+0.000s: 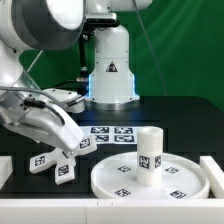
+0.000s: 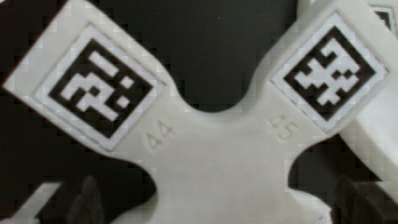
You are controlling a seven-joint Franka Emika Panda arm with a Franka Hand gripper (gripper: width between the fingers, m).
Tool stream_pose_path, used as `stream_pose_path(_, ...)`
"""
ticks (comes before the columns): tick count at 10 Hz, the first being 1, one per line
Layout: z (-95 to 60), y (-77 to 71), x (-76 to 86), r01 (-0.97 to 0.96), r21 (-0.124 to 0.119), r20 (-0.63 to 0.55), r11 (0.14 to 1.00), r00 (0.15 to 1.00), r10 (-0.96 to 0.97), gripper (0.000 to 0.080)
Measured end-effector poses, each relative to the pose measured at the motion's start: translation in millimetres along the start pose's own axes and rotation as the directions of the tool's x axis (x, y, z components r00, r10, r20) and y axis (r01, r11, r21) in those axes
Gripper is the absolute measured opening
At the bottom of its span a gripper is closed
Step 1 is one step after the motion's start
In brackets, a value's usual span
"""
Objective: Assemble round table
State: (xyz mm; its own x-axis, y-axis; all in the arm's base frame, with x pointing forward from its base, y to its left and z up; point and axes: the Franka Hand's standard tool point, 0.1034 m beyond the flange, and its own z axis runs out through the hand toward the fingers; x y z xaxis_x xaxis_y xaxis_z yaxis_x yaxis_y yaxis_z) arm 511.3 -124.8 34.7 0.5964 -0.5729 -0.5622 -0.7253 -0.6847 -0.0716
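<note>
The white cross-shaped foot piece [image 1: 60, 165] lies at the exterior view's lower left, its tagged arms spread on the black table. In the wrist view the foot piece [image 2: 214, 150] fills the picture, with two tagged arms splayed apart. My gripper [image 1: 64, 150] is low over it and open. Its dark fingers [image 2: 75, 205] stand wide on either side of the piece's middle, with dark gaps showing between them and the plastic. The large rimmed round disc [image 1: 110, 178] lies flat at the front right. The short cylindrical post [image 1: 149, 152] stands upright on it.
The marker board [image 1: 110, 134] lies flat behind the disc, in front of the robot's white base [image 1: 110, 70]. A white rail [image 1: 215, 175] edges the table at the exterior view's right, and another white rail [image 1: 5, 170] shows at its left.
</note>
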Motion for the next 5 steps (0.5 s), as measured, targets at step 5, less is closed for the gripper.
stream_pose_path(5, 7.6, -2.5, -1.2, 0.005, -0.005, 0.001, 1.0, 1.0, -0.005, 0.0649)
